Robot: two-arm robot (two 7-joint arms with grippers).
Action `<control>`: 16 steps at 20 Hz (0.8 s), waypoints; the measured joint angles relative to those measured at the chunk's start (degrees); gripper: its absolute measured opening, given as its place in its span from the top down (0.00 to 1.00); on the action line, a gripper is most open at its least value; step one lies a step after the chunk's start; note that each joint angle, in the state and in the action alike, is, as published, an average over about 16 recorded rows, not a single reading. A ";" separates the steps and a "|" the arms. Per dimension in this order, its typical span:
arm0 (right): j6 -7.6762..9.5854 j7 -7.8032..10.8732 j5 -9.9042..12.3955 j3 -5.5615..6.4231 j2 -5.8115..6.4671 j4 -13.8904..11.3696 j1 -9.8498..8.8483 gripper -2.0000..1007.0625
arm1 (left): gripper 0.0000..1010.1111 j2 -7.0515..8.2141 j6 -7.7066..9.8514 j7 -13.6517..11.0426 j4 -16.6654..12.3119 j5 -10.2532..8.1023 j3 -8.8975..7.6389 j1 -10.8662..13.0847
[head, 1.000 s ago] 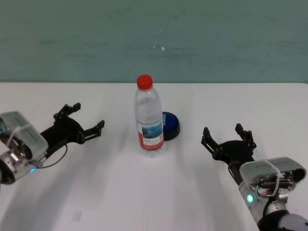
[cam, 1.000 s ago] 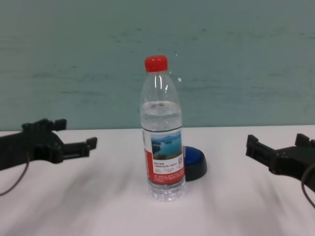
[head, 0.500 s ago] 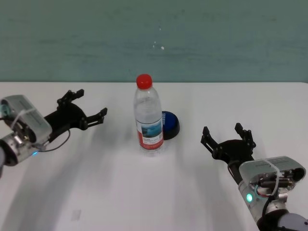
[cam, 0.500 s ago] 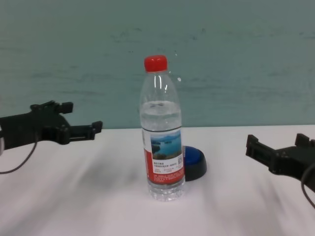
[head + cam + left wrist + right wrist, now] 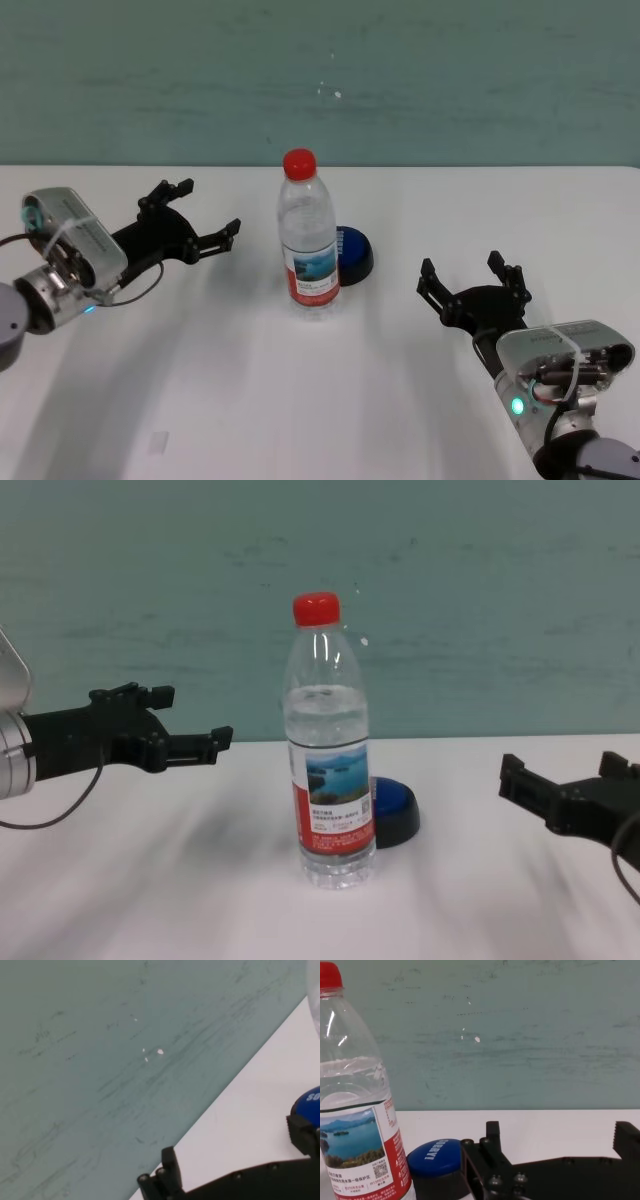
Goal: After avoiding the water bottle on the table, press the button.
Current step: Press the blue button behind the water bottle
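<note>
While you look down from the head camera, read the scene from the target outward:

Button: the button (image 5: 354,256) sits on the table (image 5: 300,400) near its middle, blue dome up on a black base; you see it also in the chest view (image 5: 393,810) and the right wrist view (image 5: 437,1160), and as a blue edge in the left wrist view (image 5: 307,1102).

Bottle: the water bottle (image 5: 307,236) stands upright just in front of the button and slightly to the robot's left of it, red cap on, hiding part of the dome. From the chest view (image 5: 330,750) its base overlaps the button's left side; you cannot tell whether they touch.

Left gripper: your left gripper (image 5: 205,218) hovers above the table on the robot's left of the bottle, pointing toward it, well short of contact. Its jaws stand apart and hold nothing; the chest view (image 5: 185,720) shows the same.

Right gripper: your right gripper (image 5: 470,278) is low over the table on the robot's right, nearer the robot than the button and apart from both objects. Its jaws are spread wide and hold nothing.

Wall: a green wall (image 5: 320,80) rises behind the table's far edge.
</note>
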 joint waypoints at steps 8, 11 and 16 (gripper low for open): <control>0.00 0.00 0.00 0.00 0.00 0.00 0.00 0.00 | 0.01 2.71 2.29 1.37 -5.83 -0.69 -1.91 4.83; 0.00 0.00 0.00 0.00 0.00 0.00 0.00 0.00 | 0.01 4.47 3.70 2.20 -9.71 -1.17 -3.57 8.37; 0.00 0.00 0.00 0.00 0.00 0.00 0.00 0.00 | 0.01 7.43 6.20 4.18 -17.46 -2.01 -7.34 16.18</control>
